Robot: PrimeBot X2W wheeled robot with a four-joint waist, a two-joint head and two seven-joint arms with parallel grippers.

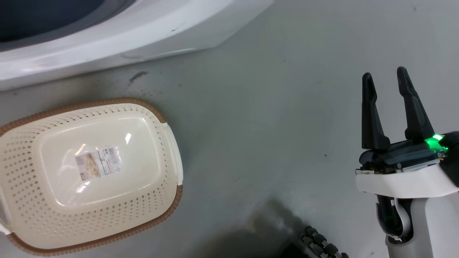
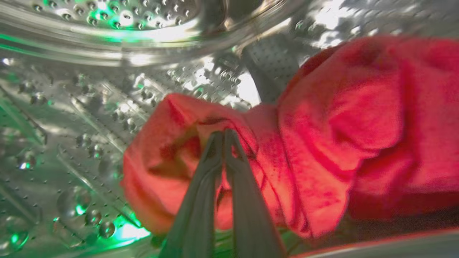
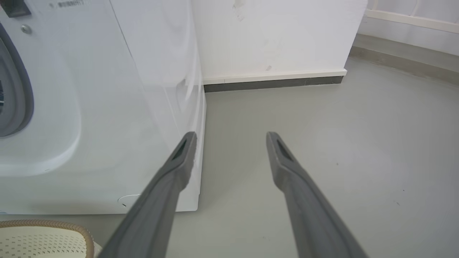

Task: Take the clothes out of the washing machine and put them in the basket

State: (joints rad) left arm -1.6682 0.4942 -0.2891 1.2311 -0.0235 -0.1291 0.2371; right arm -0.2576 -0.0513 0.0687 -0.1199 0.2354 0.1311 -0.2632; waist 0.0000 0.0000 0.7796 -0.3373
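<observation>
While the right gripper [image 1: 384, 73] hangs spread and empty in the head view, the basket [image 1: 157, 200] lies empty well to its left, near the washing machine [image 1: 107, 39]. Left wrist view: left gripper [image 2: 224, 134] clenched on a fold of the red clothes [image 2: 340, 118] inside the drum [image 2: 89, 107]. The bunch's long axis runs from the tips off rightward. Pull straight back slowly; grip looks thin. Right wrist view: washing machine left of the fingers, basket corner lower left.
</observation>
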